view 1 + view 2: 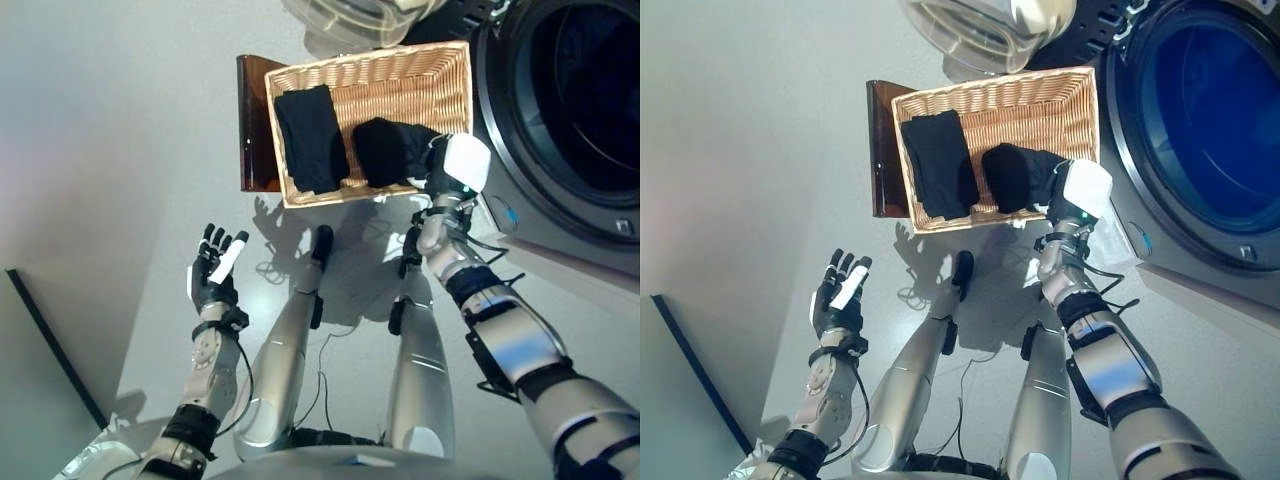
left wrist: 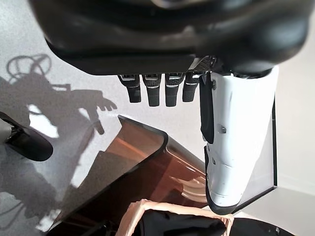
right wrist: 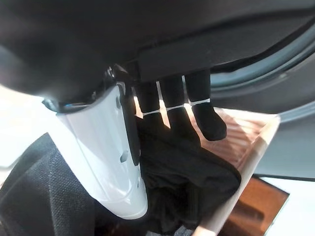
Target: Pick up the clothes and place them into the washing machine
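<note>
Reaching into the wicker basket (image 1: 400, 85), your right hand (image 1: 452, 170) gripped the bunched black garment (image 1: 390, 148), fingers closed; your left hand (image 1: 213, 270) hung released, well clear of the basket.

Washing machine (image 1: 575, 120) cut off by the top and right edges, its drum interior too dark to read, clear tub (image 1: 990, 30) cropped at the top, and the right robot hand (image 1: 455, 165) fingers hidden in the bunched black garment (image 1: 390, 150).
</note>
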Robot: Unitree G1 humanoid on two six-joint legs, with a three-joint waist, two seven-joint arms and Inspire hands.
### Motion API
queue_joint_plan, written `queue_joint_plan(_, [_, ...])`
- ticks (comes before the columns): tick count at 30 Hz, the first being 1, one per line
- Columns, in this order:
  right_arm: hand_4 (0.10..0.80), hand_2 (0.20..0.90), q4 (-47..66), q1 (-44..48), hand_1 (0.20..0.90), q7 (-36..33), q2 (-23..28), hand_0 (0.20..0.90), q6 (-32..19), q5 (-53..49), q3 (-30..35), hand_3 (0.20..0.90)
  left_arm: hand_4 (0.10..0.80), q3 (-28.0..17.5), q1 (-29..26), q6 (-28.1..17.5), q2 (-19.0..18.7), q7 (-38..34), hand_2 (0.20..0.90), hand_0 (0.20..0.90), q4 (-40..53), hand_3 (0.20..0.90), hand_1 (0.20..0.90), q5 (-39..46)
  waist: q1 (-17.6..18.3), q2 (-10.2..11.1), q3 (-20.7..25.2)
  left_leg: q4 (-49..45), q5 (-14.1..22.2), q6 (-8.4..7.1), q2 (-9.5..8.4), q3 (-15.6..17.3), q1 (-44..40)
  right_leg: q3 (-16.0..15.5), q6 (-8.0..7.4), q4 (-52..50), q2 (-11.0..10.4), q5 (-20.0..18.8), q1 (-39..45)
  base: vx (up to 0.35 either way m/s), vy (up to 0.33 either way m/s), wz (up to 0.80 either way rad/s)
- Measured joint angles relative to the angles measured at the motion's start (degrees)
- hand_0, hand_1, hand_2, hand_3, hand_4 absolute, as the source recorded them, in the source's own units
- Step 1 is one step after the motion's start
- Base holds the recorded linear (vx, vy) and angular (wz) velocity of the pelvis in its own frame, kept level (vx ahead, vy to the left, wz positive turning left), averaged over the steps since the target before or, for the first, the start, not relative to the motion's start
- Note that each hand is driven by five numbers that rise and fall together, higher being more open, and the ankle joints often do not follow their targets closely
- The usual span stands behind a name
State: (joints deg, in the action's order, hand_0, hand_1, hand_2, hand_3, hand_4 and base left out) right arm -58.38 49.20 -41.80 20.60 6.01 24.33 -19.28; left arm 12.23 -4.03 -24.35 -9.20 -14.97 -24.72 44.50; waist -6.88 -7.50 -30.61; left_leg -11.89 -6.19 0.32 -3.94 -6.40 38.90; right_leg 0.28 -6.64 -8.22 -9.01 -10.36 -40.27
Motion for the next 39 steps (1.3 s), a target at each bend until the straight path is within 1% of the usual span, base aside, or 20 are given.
queue_joint_plan(4, [0.3, 0.2, 2.0, -1.1, 0.2, -0.7, 0.2, 0.2, -0.2, 0.0, 1.7, 0.2, 0.8, 0.0, 0.0, 0.0, 0.0, 0.0, 0.9, 0.9, -0.2, 0.9, 0.9, 0.0, 0.0, 0.1, 0.0, 0.0, 0.2, 0.03, -0.02, 0.1, -1.0, 0.3, -0.06, 0.1, 0.1, -0.3, 1.0, 0.037, -0.016, -0.02])
queue_joint_plan(8, [0.3, 0.2, 4.6, -2.3, 0.2, -1.2, 0.7, 0.2, -1.1, 0.0, 2.0, 0.2, 0.8, -0.2, 0.2, 0.0, 0.0, 0.0, 0.9, 0.9, -0.2, 0.9, 0.9, 0.0, 0.0, 0.1, -0.1, 0.1, 0.7, 0.16, 0.0, 0.3, -2.7, 0.4, -0.06, 0.5, 0.1, -0.3, 2.8, 0.037, -0.016, -0.03])
queue_joint_plan(14, [0.3, 0.2, 11.7, -4.0, 0.2, -2.3, 1.3, 0.2, -1.2, 0.0, 6.4, 0.2, 0.8, -0.3, 0.3, 0.0, 0.0, 0.1, 0.9, 0.9, -0.2, 0.9, 0.9, 0.0, 0.3, 0.2, 0.0, 0.1, 0.9, 0.33, -0.08, 0.3, -2.8, 0.4, -0.06, 0.6, 0.0, -0.3, 2.9, 0.0, 0.0, 0.0])
queue_joint_plan(17, [0.3, 0.2, 13.5, -4.4, 0.2, -2.8, 1.8, 0.2, -1.4, -0.1, 6.7, 0.2, 0.8, -0.4, 0.3, 0.0, 0.0, 0.1, 0.9, 0.9, -0.2, 0.9, 0.9, 0.0, 1.1, 0.2, 0.0, 0.1, 0.9, 0.39, -0.1, 0.3, -2.8, 0.5, -0.05, 0.6, 0.0, -0.3, 2.9, 0.0, 0.0, 0.0])
queue_joint_plan(20, [0.3, 0.2, 15.1, -5.1, 0.2, -3.7, 1.7, 0.2, -2.5, -0.1, 9.5, 0.2, 0.8, -0.4, 0.3, 0.0, 0.0, 0.1, 0.9, 0.9, -0.4, 0.9, 0.9, 0.0, 1.2, 0.2, 0.0, 0.0, 0.9, 0.4, -0.1, 0.3, -2.8, 0.5, -0.05, 0.6, 0.0, -0.3, 3.0, 0.0, 0.0, 0.0])
queue_joint_plan(25, [0.3, 0.2, 15.2, -5.8, 0.2, -6.3, 1.8, 0.2, -3.5, -2.4, 13.6, 0.2, 0.8, -0.4, 0.4, 0.0, 0.0, 0.2, 0.9, 0.9, -0.6, 0.9, 0.9, 0.0, 1.3, 0.2, 0.0, 0.0, 0.9, 0.4, -0.1, 0.4, -2.9, 0.5, -0.05, 0.5, 0.0, -0.3, 3.0, 0.0, 0.0, 0.0])
queue_joint_plan(28, [0.3, 0.2, 14.6, -5.8, 0.2, -7.4, 1.7, 0.2, -4.0, -6.4, 17.0, 0.2, 0.8, -0.4, 0.4, 0.1, 0.0, 0.3, 0.9, 0.9, -0.7, 0.9, 0.9, 0.0, 1.3, 0.2, 0.0, 0.0, 0.9, 0.4, -0.11, 0.4, -3.0, 0.5, -0.05, 0.5, 0.0, -0.3, 3.1, 0.0, 0.0, 0.0])
queue_joint_plan(32, [0.3, 0.2, 11.4, -5.5, 0.2, -9.6, 1.7, 0.2, -5.4, -12.2, 19.6, 0.2, 0.8, -0.4, 0.7, 0.1, -0.2, 1.1, 0.9, 0.9, -1.8, 0.9, 0.9, 0.0, 1.2, 0.4, 0.1, 0.0, 1.0, 0.51, -0.16, 0.4, -3.7, 0.6, -0.06, 0.7, 0.0, -0.2, 3.9, 0.0, 0.0, 0.0])
queue_joint_plan(35, [0.3, 0.2, 8.8, -5.0, 0.2, -9.9, 2.1, 0.2, -6.2, -15.1, 21.4, 0.2, 0.8, -0.5, 1.5, 0.2, -0.3, 1.3, 0.9, 0.9, -1.8, 0.9, 0.9, 0.0, 1.2, 0.4, 0.1, 0.0, 1.0, 0.52, -0.32, 0.4, -3.7, 0.6, -0.09, 0.7, -0.2, -0.2, 3.9, 0.0, 0.0, 0.0])
queue_joint_plan(39, [0.3, 0.2, 2.5, -2.4, 0.2, -10.3, 3.7, 0.2, -6.9, -20.9, 22.3, 0.2, 0.8, -0.5, 2.8, 0.3, -0.5, 1.3, 0.9, 0.9, -1.9, 0.9, 0.9, 0.0, 1.2, 0.4, 0.2, 0.0, 1.2, 0.69, -0.83, 0.5, -3.7, 0.6, -0.15, 0.9, -0.6, -0.3, 3.9, 0.0, 0.0, 0.0])
